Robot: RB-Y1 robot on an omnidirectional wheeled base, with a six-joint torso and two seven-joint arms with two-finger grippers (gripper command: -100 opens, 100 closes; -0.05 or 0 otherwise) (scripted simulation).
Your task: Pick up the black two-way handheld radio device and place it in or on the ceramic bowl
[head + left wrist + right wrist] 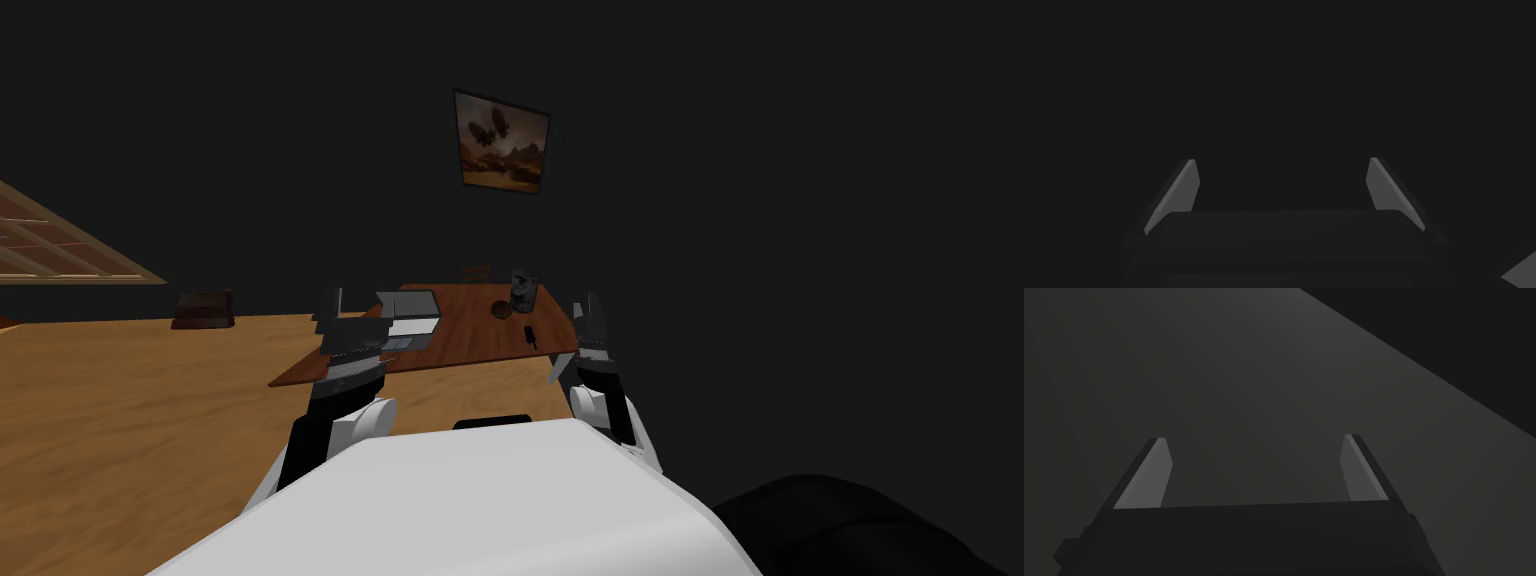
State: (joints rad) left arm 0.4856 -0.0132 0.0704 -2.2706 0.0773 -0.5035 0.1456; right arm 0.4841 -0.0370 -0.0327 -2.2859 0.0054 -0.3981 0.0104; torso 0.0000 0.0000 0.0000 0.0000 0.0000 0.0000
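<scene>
A small black handheld radio [530,335] lies flat near the right front edge of the brown wooden table [470,345]. Just beyond it sits a small dark round bowl [501,310]. My left gripper [331,302] is raised in front of the table's left end, short of the radio. In its wrist view the left gripper [1282,160] stands open with nothing between its fingers. My right gripper [588,310] is held up off the table's right edge. Seen from its wrist, the right gripper [1255,439] is open and empty too.
An open laptop [408,318] takes up the table's left half. A grey crumpled-looking container [524,290] stands behind the bowl. A dark box [204,309] rests on the wooden floor to the left. A picture [502,140] hangs on the dark wall.
</scene>
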